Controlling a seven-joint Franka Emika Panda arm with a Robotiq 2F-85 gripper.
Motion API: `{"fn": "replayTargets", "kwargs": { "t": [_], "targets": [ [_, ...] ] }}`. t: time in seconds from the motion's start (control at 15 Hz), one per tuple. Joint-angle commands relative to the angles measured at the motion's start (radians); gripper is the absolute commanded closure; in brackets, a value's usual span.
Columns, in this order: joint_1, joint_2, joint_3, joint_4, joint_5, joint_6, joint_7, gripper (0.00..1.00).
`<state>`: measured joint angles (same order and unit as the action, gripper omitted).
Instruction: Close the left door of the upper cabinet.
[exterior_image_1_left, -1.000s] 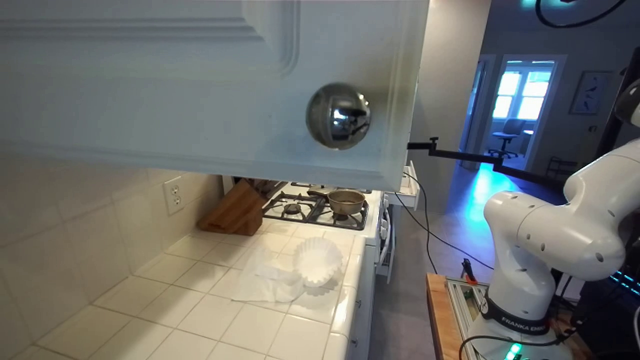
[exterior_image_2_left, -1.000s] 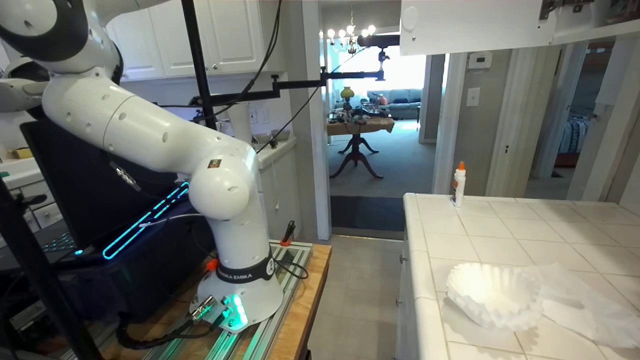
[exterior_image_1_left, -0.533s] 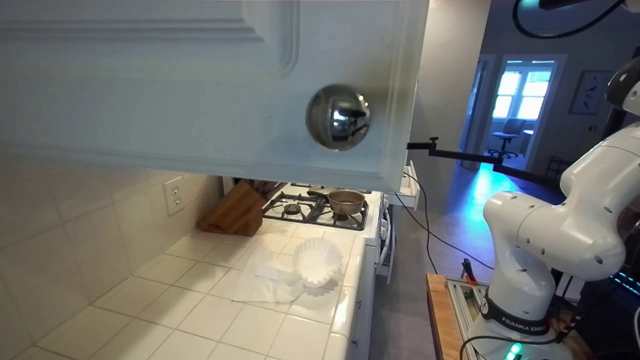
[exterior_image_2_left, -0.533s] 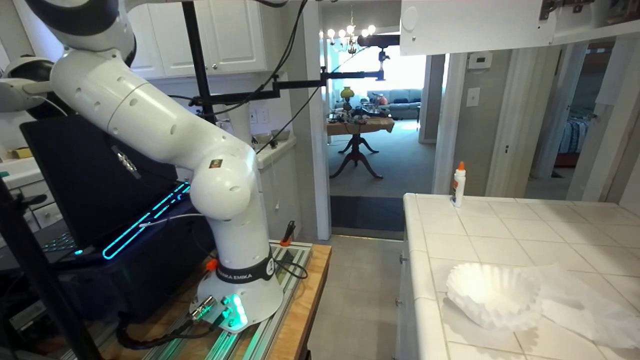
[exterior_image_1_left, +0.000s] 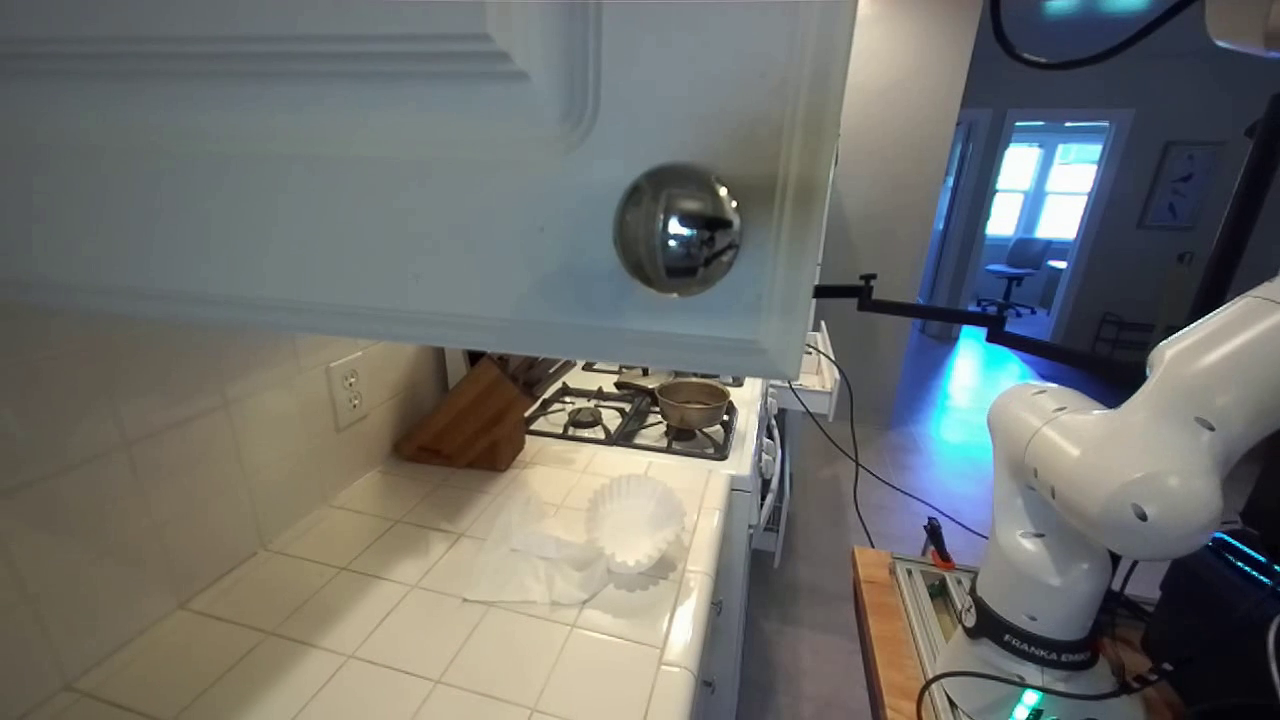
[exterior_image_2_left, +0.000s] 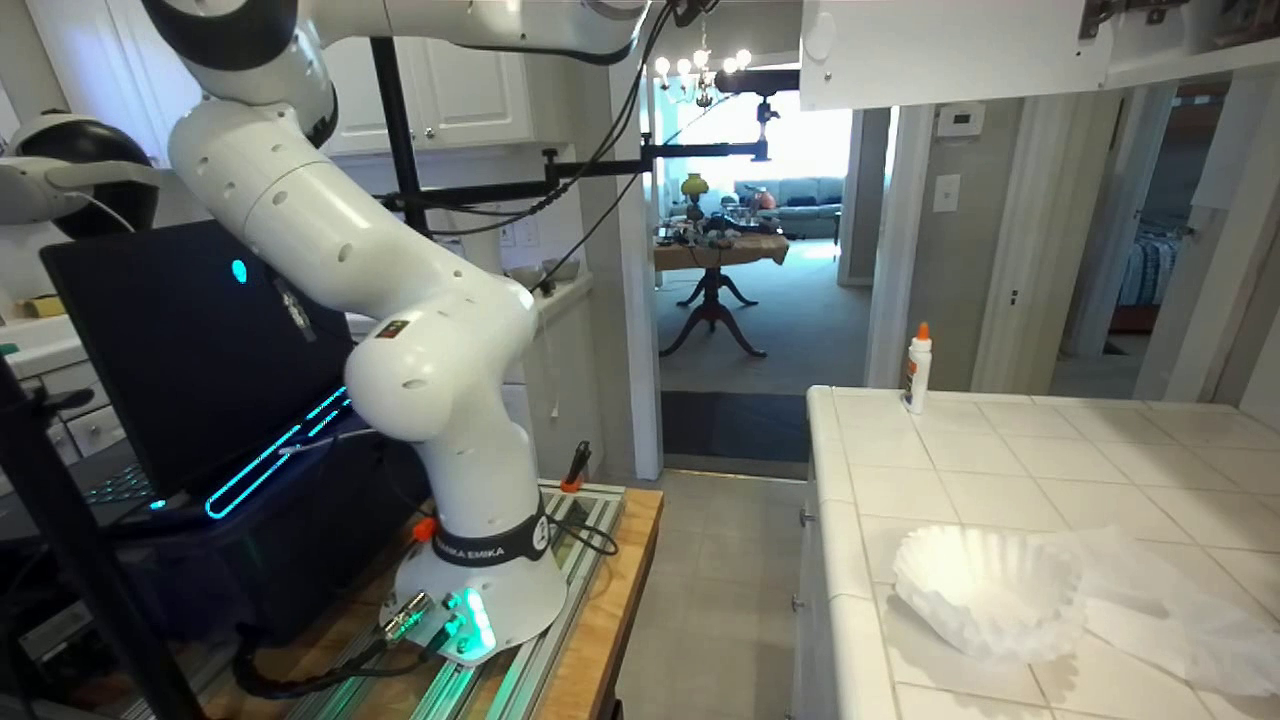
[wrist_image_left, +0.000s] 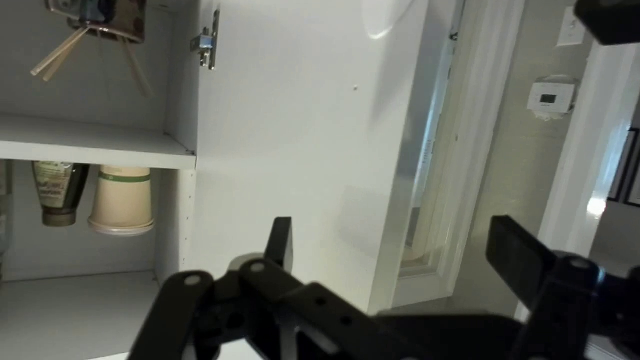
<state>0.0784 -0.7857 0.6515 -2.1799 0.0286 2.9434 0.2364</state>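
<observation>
The left door (exterior_image_1_left: 380, 230) stands open, its raised-panel front with the round chrome knob (exterior_image_1_left: 678, 230) facing the camera in an exterior view. Its plain inner face (exterior_image_2_left: 940, 55) and hinge show in an exterior view. The wrist view is upside down and shows the inner face of the door (wrist_image_left: 305, 135) and the open upper cabinet (wrist_image_left: 95, 152). My gripper (wrist_image_left: 392, 240) is open and empty. In the wrist view the door's free edge appears between the fingers; I cannot tell if they touch. The gripper is out of both exterior views.
Paper cups (wrist_image_left: 122, 200) and a bottle (wrist_image_left: 57, 192) stand in the cabinet. Coffee filters (exterior_image_2_left: 985, 590) and a glue bottle (exterior_image_2_left: 916, 370) stand on the tiled counter (exterior_image_2_left: 1000, 450). A black camera bar (exterior_image_2_left: 600, 168) stands beside the arm. A laptop (exterior_image_2_left: 190, 320) is behind it.
In an exterior view the arm has swung right, and its forearm now shows along the top, reaching toward the door. The door shows no clear movement.
</observation>
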Motion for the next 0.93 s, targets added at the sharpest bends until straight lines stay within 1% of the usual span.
{"fn": "replayTargets", "kwargs": {
  "t": [0.0,0.13,0.33,0.87],
  "targets": [
    [-0.166,-0.054,0.078,0.041,-0.041,0.012,0.080,0.00],
    [-0.213,-0.073,0.095,0.053,-0.035,0.006,0.086,0.00],
    [-0.270,-0.113,0.102,0.065,-0.029,0.000,0.099,0.00],
    [-0.354,-0.192,0.058,0.063,-0.014,-0.015,0.127,0.00]
  ]
}}
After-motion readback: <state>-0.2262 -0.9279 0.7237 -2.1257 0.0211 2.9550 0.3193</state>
